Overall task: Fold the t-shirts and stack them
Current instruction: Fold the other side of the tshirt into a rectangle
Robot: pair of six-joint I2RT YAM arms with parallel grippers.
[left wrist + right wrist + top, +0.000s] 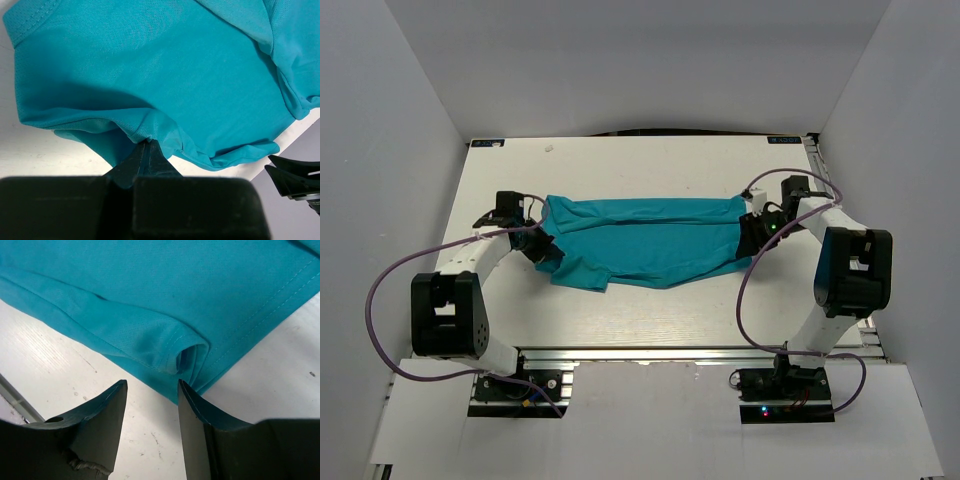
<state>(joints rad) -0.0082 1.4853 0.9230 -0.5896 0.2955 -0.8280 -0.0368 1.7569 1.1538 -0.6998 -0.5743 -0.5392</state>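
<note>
**Teal t-shirt (645,240) spread across the middle of the white bench (650,170), one arm at each end.**

The t-shirt forms a wide band running left to right. Its far edge is nearly straight, its near edge sags toward the near side, and a sleeve juts out at the near left. At the left end, the left gripper (147,145) has its fingers pressed together, pinching a gathered fold at the edge of the cloth. At the right end, the right gripper (151,385) has its fingers spread apart and grips nothing. The doubled, stitched hem corner lies on the bench just beyond the fingertips, with bare bench surface showing in the gap between them.
</note>
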